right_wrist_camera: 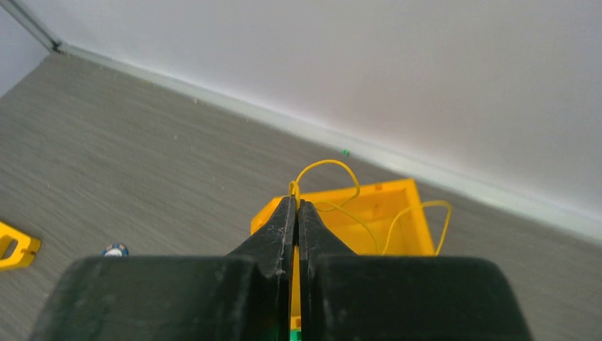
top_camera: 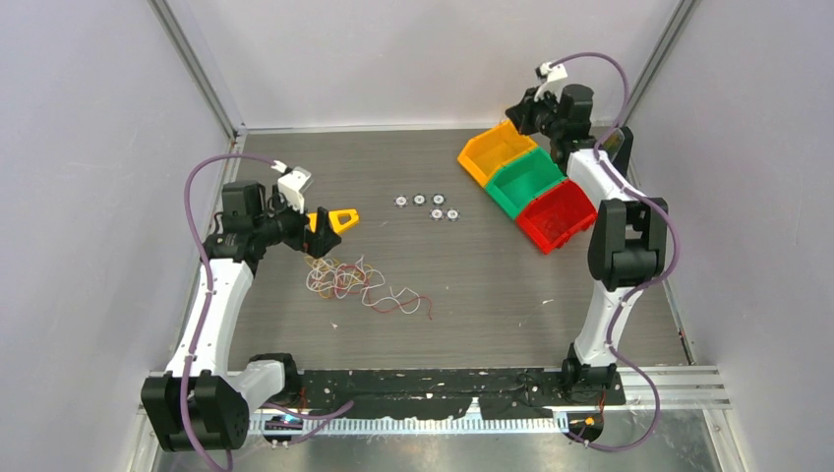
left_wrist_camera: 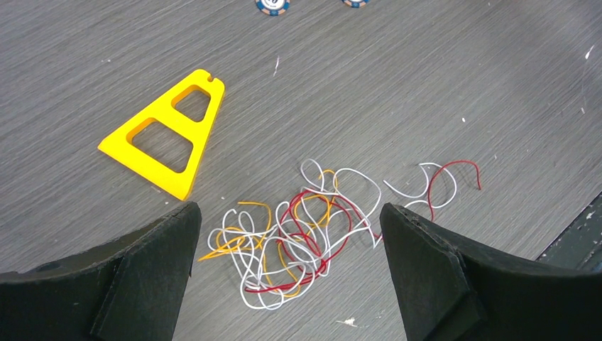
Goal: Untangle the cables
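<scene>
The table point(top_camera: 492, 295) is enclosed by walls point(top_camera: 413, 59) on the left, far and right sides; the arm bases are mounted along its near edge. The tangled cables point(left_wrist_camera: 298, 241), white, red and yellow-orange, are located on the near left part of the table, well apart from every wall. A broad stretch of table surface separates the tangle from the bins at the far right. The left gripper point(left_wrist_camera: 289, 217) is held above the tangle with its fingers spread wide and nothing between them. A yellow triangular frame point(left_wrist_camera: 167, 135) is laid flat just to the far side of the tangle, and five round discs point(top_camera: 426, 205) are grouped near the table centre.

Three bins are set in a diagonal row, touching side by side: a yellow bin point(top_camera: 495, 149) farthest, a green bin point(top_camera: 526, 182) in the middle, a red bin point(top_camera: 558, 216) nearest. The right gripper point(right_wrist_camera: 297, 206) is positioned over the yellow bin, fingers pressed together on a yellow wire point(right_wrist_camera: 326, 167), whose loops are in the air above that bin. The green and red bins look empty
</scene>
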You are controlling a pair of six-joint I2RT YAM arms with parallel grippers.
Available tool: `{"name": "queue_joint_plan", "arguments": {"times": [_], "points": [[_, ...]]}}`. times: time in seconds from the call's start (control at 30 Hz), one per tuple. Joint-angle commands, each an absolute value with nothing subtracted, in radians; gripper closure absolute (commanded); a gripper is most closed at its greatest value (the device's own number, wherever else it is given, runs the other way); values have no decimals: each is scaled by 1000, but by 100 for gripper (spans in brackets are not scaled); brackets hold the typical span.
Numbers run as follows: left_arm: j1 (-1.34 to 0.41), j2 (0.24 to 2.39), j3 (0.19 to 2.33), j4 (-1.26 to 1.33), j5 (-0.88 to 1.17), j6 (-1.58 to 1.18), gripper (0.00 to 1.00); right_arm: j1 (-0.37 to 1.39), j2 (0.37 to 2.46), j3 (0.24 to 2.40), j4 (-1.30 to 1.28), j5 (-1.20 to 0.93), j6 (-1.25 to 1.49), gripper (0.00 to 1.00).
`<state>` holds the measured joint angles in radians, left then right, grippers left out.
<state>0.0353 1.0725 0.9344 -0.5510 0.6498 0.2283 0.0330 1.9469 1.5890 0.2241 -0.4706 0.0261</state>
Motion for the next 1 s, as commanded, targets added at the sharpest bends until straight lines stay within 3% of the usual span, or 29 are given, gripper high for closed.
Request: {"name": "queue_joint_plan", "arguments": {"times": [0.0,0.37,0.63,0.97], "points": [[40,1043,927,-551,652,255,0,42,1979,1647,190,-466,22,95],[44,1046,927,-576,646,270,0,66,2049,1606,118,-481,59,95],[48,1057,930,-575,654,269,1,137,1887,1503,254,-505,95,94],[49,1069,935,-555,669,251,1,142,1889,1558,204,-524,141,95]]}}
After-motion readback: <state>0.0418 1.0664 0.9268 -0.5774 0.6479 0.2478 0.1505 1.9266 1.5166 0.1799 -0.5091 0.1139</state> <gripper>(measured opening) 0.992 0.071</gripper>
